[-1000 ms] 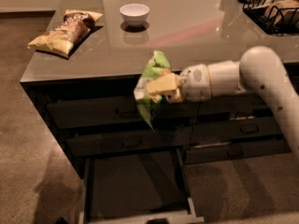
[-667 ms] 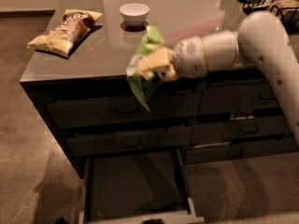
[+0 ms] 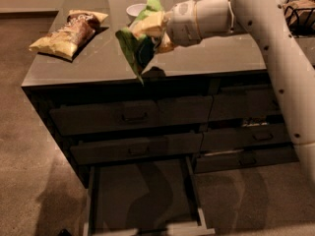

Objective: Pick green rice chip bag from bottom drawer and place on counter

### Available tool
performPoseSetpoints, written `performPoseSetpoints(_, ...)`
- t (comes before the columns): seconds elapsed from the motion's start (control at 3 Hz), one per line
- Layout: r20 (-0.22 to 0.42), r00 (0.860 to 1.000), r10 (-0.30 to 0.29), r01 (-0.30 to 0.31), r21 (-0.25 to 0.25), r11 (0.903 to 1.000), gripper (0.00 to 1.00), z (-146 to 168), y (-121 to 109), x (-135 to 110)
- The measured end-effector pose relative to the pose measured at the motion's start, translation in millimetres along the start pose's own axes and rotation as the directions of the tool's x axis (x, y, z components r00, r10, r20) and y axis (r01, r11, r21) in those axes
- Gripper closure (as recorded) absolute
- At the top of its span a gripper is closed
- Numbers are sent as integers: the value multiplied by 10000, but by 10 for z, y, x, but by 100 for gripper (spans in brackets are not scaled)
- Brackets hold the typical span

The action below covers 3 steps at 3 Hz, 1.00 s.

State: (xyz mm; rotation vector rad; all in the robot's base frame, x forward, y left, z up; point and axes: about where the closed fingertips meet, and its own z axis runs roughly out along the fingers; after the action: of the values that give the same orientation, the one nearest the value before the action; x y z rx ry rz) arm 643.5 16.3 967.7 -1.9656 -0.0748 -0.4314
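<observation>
One broad stretch of mottled brown floor [image 3: 29, 146] surrounds a dark drawer cabinet [image 3: 98, 117] in this dim room. Its glossy grey-beige worktop [image 3: 211, 63] catches a soft sheen. A thick white arm [image 3: 266, 43] reaches in from the right, across the worktop's front half. Down low, the bottom drawer [image 3: 142, 195] stands pulled out, its flat floor bare and shadowed. At the left edge of the worktop lies a yellow-brown chip bag [image 3: 66, 31]. The hand [image 3: 150, 31] hovers above the worktop's front edge, fingers closed tight on the green rice chip bag [image 3: 129, 45]. That bag hangs tilted from the grip, its lower corner pointing down at the edge; I cannot tell whether it touches. Behind it sits a small white bowl [image 3: 134, 10], partly hidden. A wire basket [image 3: 298, 9] peeks in at the right.
</observation>
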Motion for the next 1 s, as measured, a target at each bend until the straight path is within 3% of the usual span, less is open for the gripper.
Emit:
performPoseSetpoints(0.33,-768,9882,1322,-1311,194,9912,98,136,97,441)
performPoseSetpoints(0.67,-1300,9760,1749,-1753,88,9845,76,212,210,627)
performPoseSetpoints(1.0,-1609,9559,2455,-2506,-120,9680,53,286,471,742)
